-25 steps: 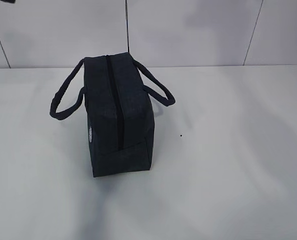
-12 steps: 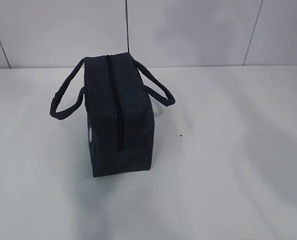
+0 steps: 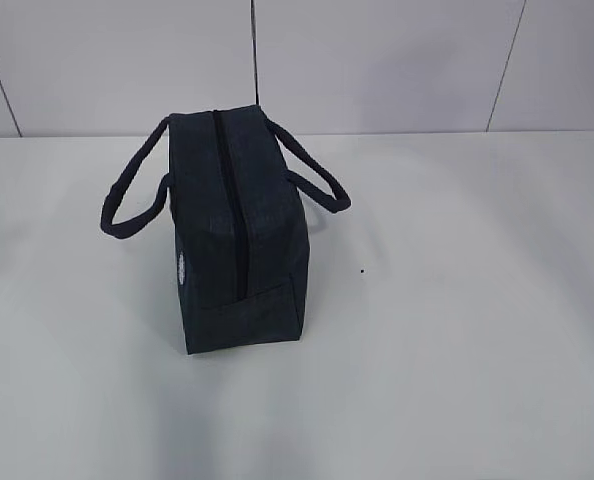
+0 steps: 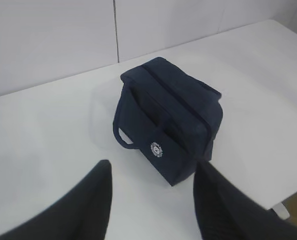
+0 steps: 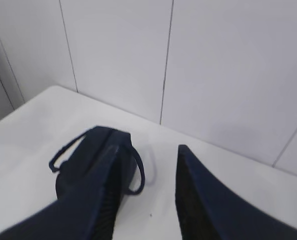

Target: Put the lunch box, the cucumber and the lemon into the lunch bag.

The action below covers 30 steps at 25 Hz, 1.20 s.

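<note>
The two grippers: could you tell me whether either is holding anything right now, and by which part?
Nothing is held. The left gripper and right gripper are both open and empty, away from the zipped lunch bag.

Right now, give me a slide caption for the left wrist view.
Open left pincer hovers well back from the zipped navy lunch bag standing on the white table.

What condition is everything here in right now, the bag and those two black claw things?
Lunch bag: upright on the table, zipper closed, handles flopped out to either side.
Left gripper: open, holding nothing, well back from the bag.
Right gripper: open, holding nothing, above the table.
</note>
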Motion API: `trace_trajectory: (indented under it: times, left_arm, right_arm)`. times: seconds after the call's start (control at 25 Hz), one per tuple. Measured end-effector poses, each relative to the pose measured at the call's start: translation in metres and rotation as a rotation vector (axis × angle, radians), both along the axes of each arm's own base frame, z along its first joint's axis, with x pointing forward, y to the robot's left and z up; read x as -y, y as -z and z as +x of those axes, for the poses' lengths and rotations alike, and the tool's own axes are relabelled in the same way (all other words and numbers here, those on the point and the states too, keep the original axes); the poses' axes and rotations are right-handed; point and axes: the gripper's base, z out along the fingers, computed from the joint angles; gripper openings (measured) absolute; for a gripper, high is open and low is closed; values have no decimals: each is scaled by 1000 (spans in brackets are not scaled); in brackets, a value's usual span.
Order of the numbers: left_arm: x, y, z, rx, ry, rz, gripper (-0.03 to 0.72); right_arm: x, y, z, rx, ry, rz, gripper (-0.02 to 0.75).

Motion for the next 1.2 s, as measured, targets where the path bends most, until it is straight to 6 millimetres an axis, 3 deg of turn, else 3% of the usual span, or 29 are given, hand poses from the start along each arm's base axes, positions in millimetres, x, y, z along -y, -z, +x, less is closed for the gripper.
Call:
trace_trajectory:
  times: [0.24, 0.4, 0.56, 0.72, 1.0, 1.2]
  left_arm:
    - [0, 3, -10, -36, 25, -1, 361]
    - [0, 13, -16, -55, 28, -3, 349]
    - [-3, 35, -33, -65, 29, -4, 347]
    - [-7, 60, -58, -68, 39, 0, 346]
    - [-13, 107, -88, -85, 80, 23, 345]
    - [-19, 122, -104, -28, 59, 33, 344]
  right_arm:
    - [30, 59, -83, 26, 55, 4, 278]
    - [43, 109, -122, 57, 63, 25, 277]
    - [48, 162, -139, -19, 65, 10, 277]
    - [52, 198, -153, -52, 70, 11, 276]
    - [51, 244, -148, -192, 78, -44, 283]
    - [50, 266, -144, -247, 78, -64, 321]
